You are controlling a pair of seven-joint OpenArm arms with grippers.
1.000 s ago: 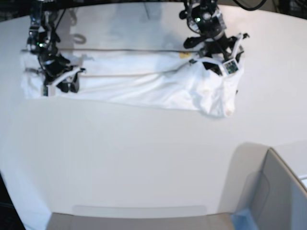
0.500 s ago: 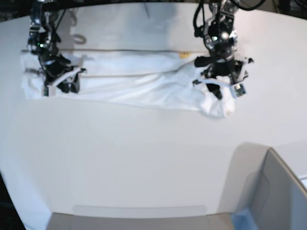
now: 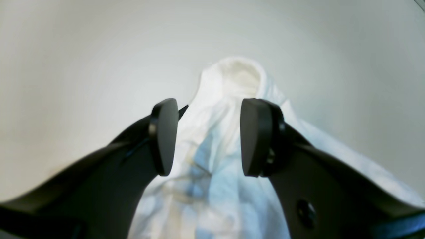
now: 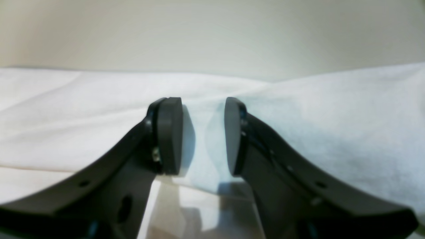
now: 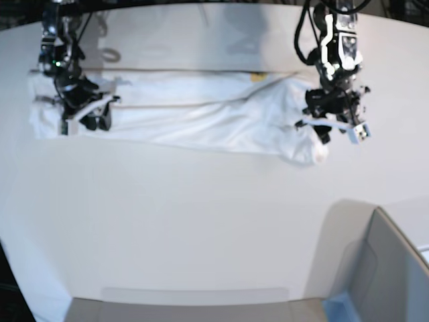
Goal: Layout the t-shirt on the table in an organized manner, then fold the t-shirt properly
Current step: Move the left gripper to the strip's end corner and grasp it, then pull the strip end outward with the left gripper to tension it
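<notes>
Stretched lengthwise across the top of the base view: white t-shirt (image 5: 201, 114), long axis left to right, folded into a narrow crumpled band, bunched into a rounded lump at its right end. At upper left, right gripper (image 5: 86, 115) raised over the cloth, jaws partly apart with nothing between them. At upper right, left gripper (image 5: 333, 127) about half open above the bunched end, holding nothing. Broad bare white table (image 5: 188, 221) below; grey bin (image 5: 392, 268) at lower right corner.

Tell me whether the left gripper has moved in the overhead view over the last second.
Yes. The left gripper has moved toward the picture's right, ending over the shirt's bunched right end.
</notes>
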